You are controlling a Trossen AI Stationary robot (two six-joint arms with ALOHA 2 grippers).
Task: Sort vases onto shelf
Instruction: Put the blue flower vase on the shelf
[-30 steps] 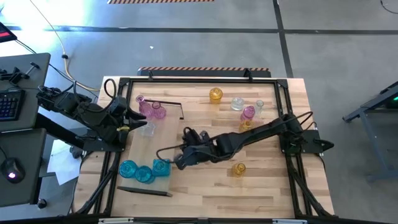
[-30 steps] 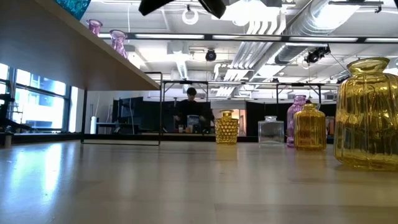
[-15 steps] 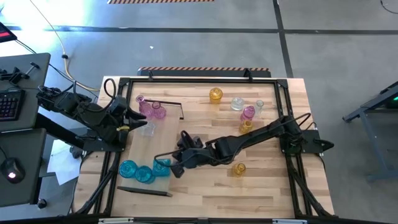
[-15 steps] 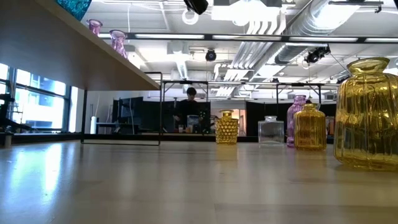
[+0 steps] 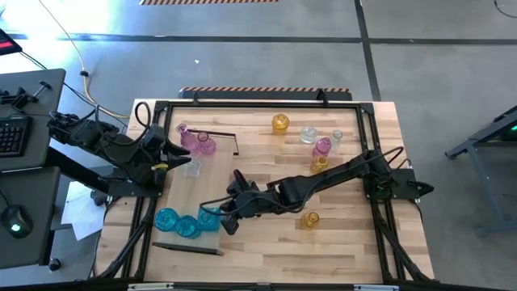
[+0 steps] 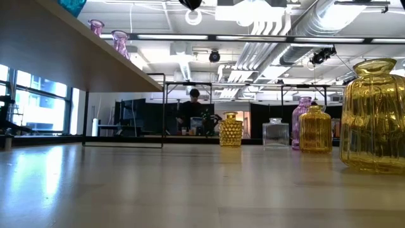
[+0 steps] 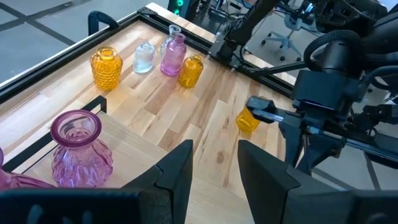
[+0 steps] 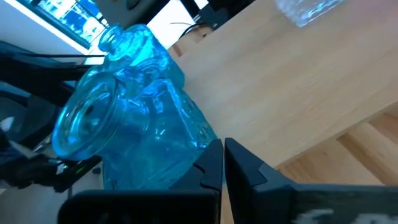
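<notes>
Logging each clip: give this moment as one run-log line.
left gripper: open, over shelf near pink vases | right gripper: shut, beside teal vases | amber vases unsorted on table

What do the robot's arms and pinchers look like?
Both arms are black and jointed, with thin black cables running along them. The left gripper and the right gripper each have two flat, dark, angular fingers. A small yellow mark shows near the left arm's wrist.

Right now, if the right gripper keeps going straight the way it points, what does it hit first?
Most likely the teal vases on the shelf. The right gripper, fingers shut, points at them from close in its wrist view; from above its tip sits right by the nearest one. Whether they touch I cannot tell.
</notes>
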